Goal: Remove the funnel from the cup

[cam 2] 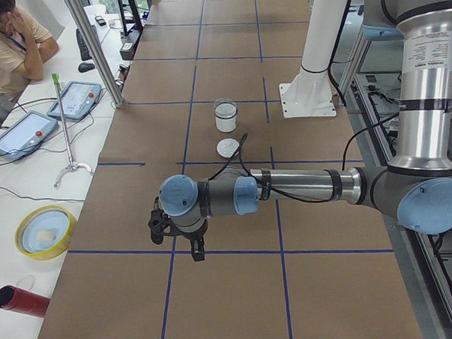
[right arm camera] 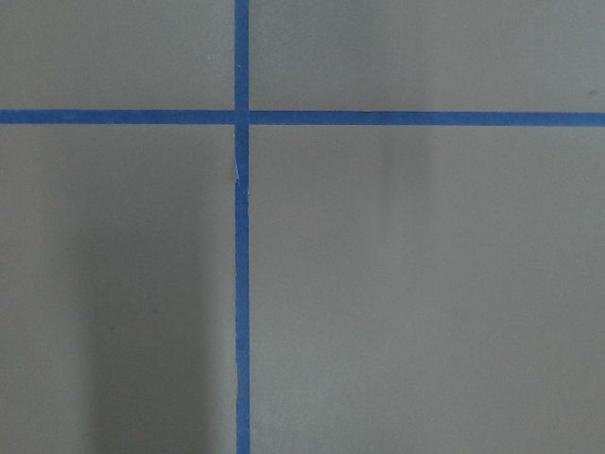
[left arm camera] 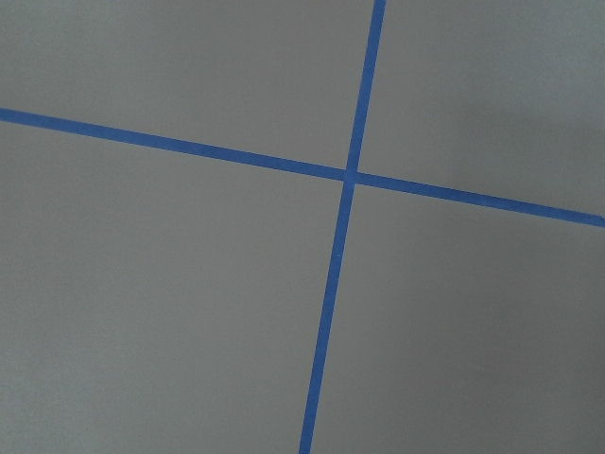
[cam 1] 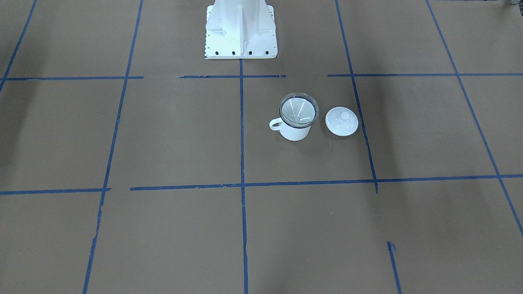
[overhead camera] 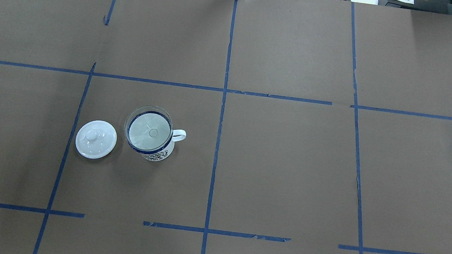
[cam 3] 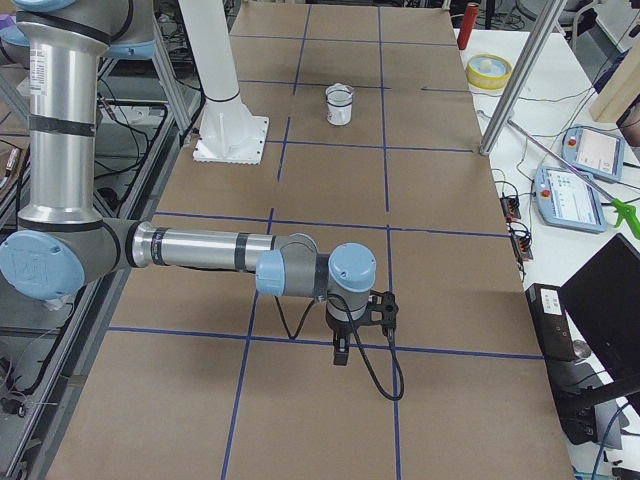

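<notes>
The cup [overhead camera: 160,153], a white mug with a dark blue rim and a small loop handle, stands on the brown table left of centre in the overhead view. The clear funnel [overhead camera: 149,129] sits in its mouth, its wide rim standing above the mug's rim. Both also show in the front view, cup [cam 1: 295,131] and funnel [cam 1: 298,109]. My left gripper [cam 2: 175,235] hangs over the table far from the cup, seen only in the left side view; it is open. My right gripper [cam 3: 362,318] shows only in the right side view; it is open too.
A white round knobbed lid [overhead camera: 96,139] lies on the table just beside the cup, apart from it. A white stand is at the table's edge. An operator [cam 2: 3,44], tablets [cam 2: 18,133] and a yellow bowl [cam 2: 43,231] are off the table's far side.
</notes>
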